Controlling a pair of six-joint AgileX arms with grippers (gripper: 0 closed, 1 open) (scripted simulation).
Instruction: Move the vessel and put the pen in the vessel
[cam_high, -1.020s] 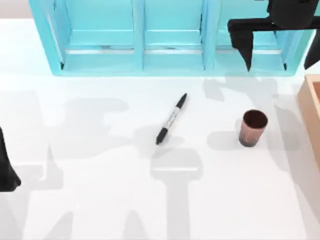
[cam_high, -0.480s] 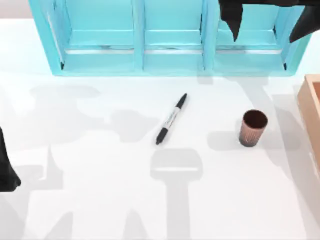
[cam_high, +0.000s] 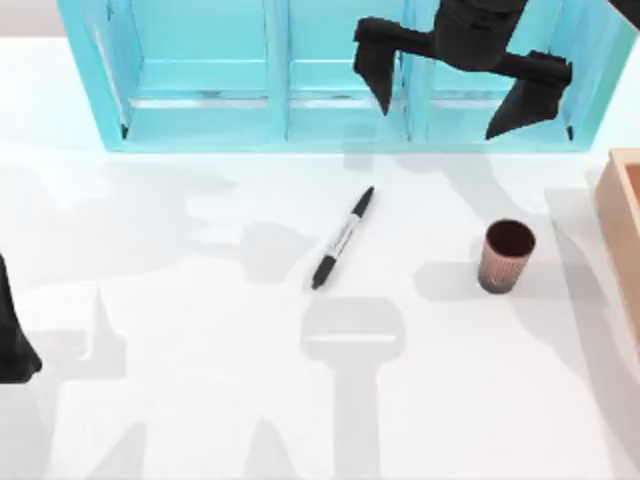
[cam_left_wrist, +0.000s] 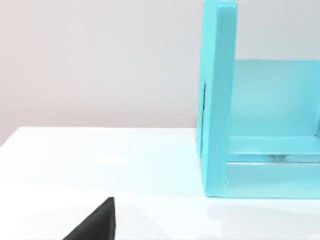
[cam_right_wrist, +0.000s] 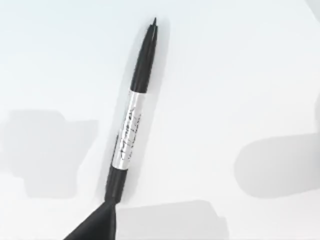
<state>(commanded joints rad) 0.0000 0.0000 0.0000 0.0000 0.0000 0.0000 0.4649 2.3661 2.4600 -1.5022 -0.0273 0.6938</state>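
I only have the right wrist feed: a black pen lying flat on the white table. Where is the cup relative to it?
Observer: The top view shows the cup upright, apart from the pen, toward the table's right.
Operator: Is my right gripper open?
Observer: Yes, the right gripper has its fingers spread wide, held above the blue shelf behind the pen.
Operator: And the left arm?
Observer: The left gripper is parked at the table's left edge, far from both.

The right pincer (cam_high: 452, 95) has swung leftward along the blue shelf (cam_high: 200, 110), its fingers spread wide.
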